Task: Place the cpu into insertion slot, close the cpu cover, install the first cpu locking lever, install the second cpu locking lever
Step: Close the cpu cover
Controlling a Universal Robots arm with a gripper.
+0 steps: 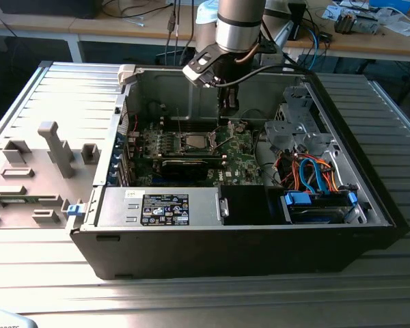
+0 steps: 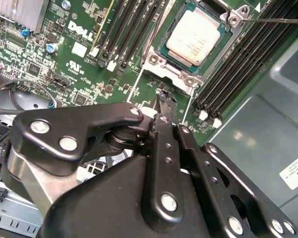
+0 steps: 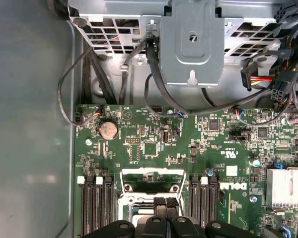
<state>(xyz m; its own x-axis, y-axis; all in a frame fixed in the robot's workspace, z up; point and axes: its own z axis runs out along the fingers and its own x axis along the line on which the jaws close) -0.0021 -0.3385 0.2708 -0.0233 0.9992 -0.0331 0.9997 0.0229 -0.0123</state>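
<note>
The cpu point(image 2: 197, 35) lies flat in the insertion slot point(image 2: 162, 48), silvery top up, just ahead of the claw point(image 2: 164, 99). A silver frame point(image 2: 171, 72) with screw heads at its corners rims the slot. I cannot tell whether the cpu cover is shut over it. A thin lever rod point(image 2: 278, 21) runs off from the frame's far corner. The claw's fingers point(image 3: 160, 204) are pressed together at the tips with nothing seen between them, poised close over the frame's nearer edge; whether they touch it I cannot tell. Long black memory slots point(image 2: 129, 29) flank the slot on both sides of the claw. The green motherboard point(image 3: 149, 129) spreads beyond them to a coin cell point(image 3: 108, 130) and a grey drive cage point(image 3: 191, 44). In the exterior view the claw point(image 1: 229, 109) hangs inside the open black computer case point(image 1: 260, 239). The case lies on a ribbed metal table point(image 1: 55, 273), with wooden benches point(image 1: 369, 44) behind.
</note>
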